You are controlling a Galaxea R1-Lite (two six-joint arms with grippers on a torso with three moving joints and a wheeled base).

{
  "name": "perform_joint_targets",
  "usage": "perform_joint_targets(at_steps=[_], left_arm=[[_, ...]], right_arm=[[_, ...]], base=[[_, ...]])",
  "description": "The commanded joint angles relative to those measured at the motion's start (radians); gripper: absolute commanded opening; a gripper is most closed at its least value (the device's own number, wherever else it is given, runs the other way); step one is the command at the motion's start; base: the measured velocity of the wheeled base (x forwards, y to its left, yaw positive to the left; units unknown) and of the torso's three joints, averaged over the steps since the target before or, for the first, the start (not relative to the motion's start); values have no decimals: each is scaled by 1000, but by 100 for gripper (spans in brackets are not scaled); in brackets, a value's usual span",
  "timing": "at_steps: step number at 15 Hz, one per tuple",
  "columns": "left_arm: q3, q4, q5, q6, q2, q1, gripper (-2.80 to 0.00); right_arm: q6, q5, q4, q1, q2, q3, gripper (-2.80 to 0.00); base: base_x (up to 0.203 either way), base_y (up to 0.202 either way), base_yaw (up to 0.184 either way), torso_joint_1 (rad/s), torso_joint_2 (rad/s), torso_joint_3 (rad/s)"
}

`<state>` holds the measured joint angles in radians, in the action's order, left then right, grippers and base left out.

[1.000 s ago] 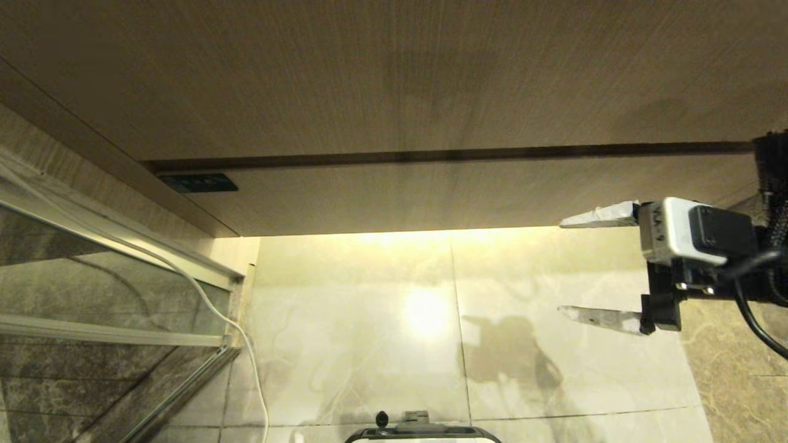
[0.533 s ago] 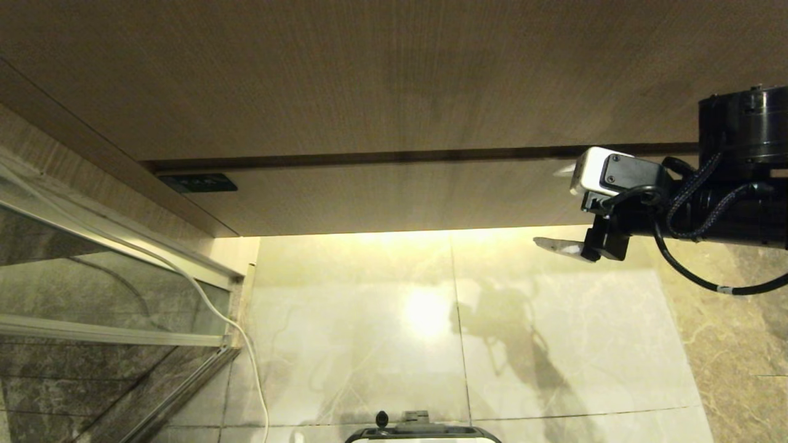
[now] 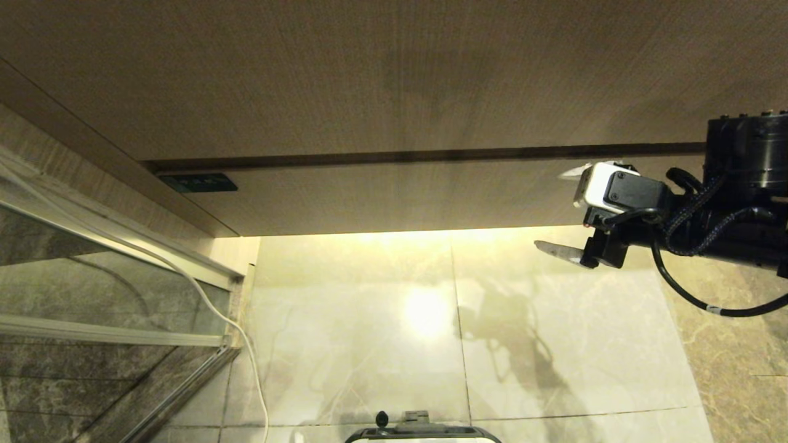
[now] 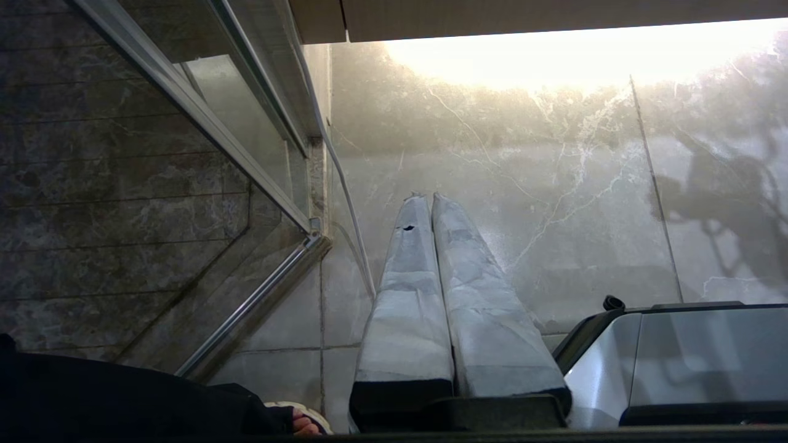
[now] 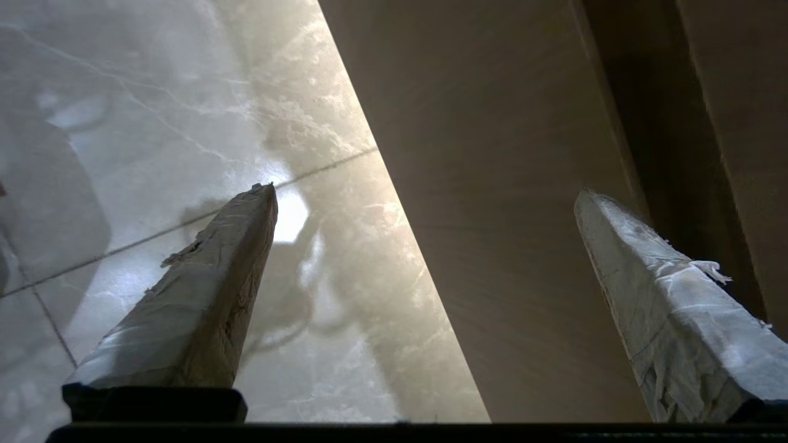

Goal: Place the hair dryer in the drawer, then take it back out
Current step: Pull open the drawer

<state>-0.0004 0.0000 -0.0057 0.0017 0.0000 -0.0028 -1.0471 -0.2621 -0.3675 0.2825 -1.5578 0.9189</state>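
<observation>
Along the far left of the head view, a glass shower panel in a brushed metal frame (image 3: pixel 111 289) is sitting slanted, smooth and hard, with a thin white cable (image 3: pixel 246 351) trailing down beside it onto the glossy pale marble floor tiles (image 3: pixel 369 344). A small dark rectangular plate (image 3: pixel 198 183) is sitting flush in the wood near the corner. Centre and above, the wide light-brown wood-grain drawer front (image 3: pixel 400 197) is sitting closed, flat, matte, with no handle, under a dark gap (image 3: pixel 431 155) and a larger wood-grain panel (image 3: pixel 369 74). The white hair dryer is not showing in any view, so its place cannot be told.

On the left side, the left gripper (image 4: pixel 425 206) is hanging parked over the tiles, its tape-wrapped fingers (image 4: pixel 406 295) pressed together. A dark sleeve and a toe of a person (image 4: pixel 295 423) are showing at that view's edge.

To the right, the right gripper (image 3: pixel 563 212) is hovering with fingers spread wide, one taped finger (image 3: pixel 557 251) below the drawer's lower edge, the other up against the front.

Risks, as judgement: with no handle, the worn tape pads are likely slipping off the smooth lower edge; a finger could be scraping the veneer or jamming in the gap; pulling off-centre on so wide a drawer could be racking it.
</observation>
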Motion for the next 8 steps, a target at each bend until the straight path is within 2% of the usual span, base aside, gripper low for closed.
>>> perform_joint_targets(at_steps=[1, 4, 8], left_arm=[[1, 0, 0, 0, 0, 1, -280], [2, 0, 0, 0, 0, 1, -280], [2, 0, 0, 0, 0, 0, -280]], right_arm=[[-6, -2, -136, -26, 9, -84, 0], [1, -32, -348, -57, 0, -179, 0], [6, -65, -402, -82, -10, -190, 0]], base=[[0, 0, 0, 0, 0, 0], [0, 0, 0, 0, 0, 0], [0, 0, 0, 0, 0, 0]])
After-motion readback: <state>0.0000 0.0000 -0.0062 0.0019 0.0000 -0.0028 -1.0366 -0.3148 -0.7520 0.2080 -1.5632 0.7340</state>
